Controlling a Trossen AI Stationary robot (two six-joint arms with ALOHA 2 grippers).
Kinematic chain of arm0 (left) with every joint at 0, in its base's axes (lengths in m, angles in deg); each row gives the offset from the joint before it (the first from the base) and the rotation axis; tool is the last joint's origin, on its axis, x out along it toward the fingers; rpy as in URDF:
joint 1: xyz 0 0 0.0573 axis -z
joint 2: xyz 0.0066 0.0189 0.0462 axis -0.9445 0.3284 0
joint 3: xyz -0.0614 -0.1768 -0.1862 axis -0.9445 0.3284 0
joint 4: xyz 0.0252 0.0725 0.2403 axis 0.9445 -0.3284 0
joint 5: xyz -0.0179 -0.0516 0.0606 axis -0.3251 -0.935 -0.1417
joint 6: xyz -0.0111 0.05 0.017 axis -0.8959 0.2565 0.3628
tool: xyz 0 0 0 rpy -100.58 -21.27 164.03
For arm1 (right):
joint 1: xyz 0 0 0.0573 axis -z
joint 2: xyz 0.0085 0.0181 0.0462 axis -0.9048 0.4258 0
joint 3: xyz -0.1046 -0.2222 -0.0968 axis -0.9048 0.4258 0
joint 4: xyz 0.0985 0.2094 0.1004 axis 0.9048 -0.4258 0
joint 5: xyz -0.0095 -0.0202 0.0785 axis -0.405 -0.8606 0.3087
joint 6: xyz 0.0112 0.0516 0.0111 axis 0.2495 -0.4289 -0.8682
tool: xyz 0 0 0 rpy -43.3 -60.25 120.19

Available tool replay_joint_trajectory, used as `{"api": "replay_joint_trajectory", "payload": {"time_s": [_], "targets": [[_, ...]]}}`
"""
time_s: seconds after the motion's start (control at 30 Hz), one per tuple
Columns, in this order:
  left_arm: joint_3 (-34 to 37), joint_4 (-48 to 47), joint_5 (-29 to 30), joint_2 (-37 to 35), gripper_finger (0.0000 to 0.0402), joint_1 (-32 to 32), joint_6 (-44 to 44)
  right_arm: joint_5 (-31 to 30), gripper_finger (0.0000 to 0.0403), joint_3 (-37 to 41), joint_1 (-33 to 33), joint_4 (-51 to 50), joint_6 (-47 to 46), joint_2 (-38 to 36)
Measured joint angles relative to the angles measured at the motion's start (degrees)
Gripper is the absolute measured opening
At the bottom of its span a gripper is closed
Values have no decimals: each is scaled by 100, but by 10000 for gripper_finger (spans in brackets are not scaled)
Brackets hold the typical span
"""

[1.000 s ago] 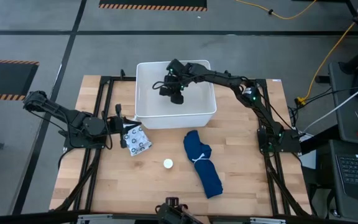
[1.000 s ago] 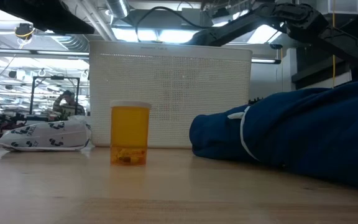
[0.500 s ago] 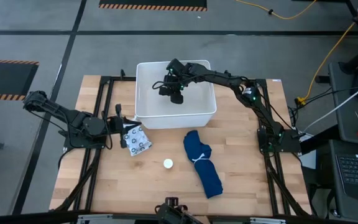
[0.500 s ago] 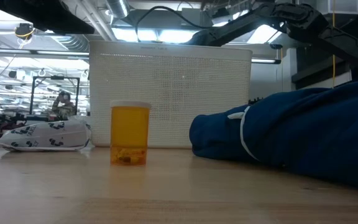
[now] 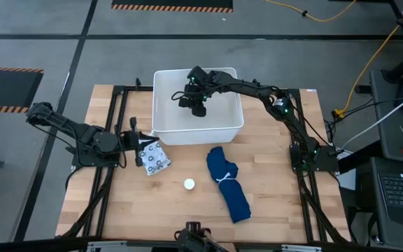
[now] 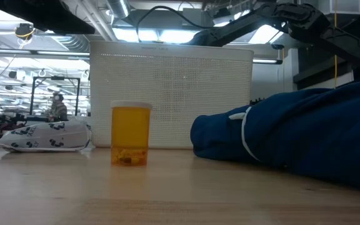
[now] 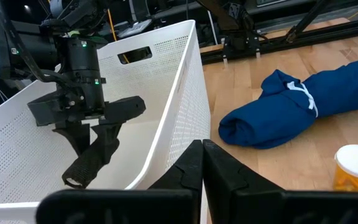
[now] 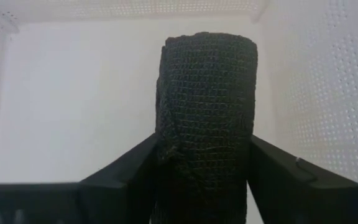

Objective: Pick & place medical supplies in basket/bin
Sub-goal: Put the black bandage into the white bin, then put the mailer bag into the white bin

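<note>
Now we hold a dark roll above the tub

Our right pincer [image 5: 196, 105] hangs inside the white tub [image 5: 233, 129] at the desk's far edge, clenched on a black mesh roll [image 8: 205, 106] standing upright over the floor; our left pincer [image 7: 202, 163], closed and empty, waits beside the patterned packet [image 5: 154, 158] near the left edge

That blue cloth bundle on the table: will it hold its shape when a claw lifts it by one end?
Probably not. The blue cloth bundle looks soft and folded, and only one white band ties it near the middle, so the free end would likely droop. It sprawls low on the wooden table, so it seems unlikely to roll. A grip near the band may keep it more compact.
</note>
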Motion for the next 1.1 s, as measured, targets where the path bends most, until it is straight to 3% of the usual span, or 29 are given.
{"api": "replay_joint_trajectory", "payload": {"time_s": [0.17, 0.33, 0.5, 0.63, 0.93, 1.1], "targets": [[0, 0, 0, 0, 3, 0, 1, 1, 261, 0, 0, 3, 0, 0], [-2, -2, 0, 2, 8, 0, 0, -1, 277, 0, 0, 53, 2, 0], [0, -2, 0, 0, 6, 0, 0, -21, 277, 6, 0, 68, -4, -42], [0, 0, 2, 0, 3, 0, 0, -397, 273, -101, -33, -61, -2, -142], [-2, 0, 2, 0, 6, 1, 2, -452, 261, -1386, -220, -1200, -198, -144], [0, 0, 2, 0, 7, 0, 2, -513, 236, -1191, -373, -1233, -276, -788]]}}
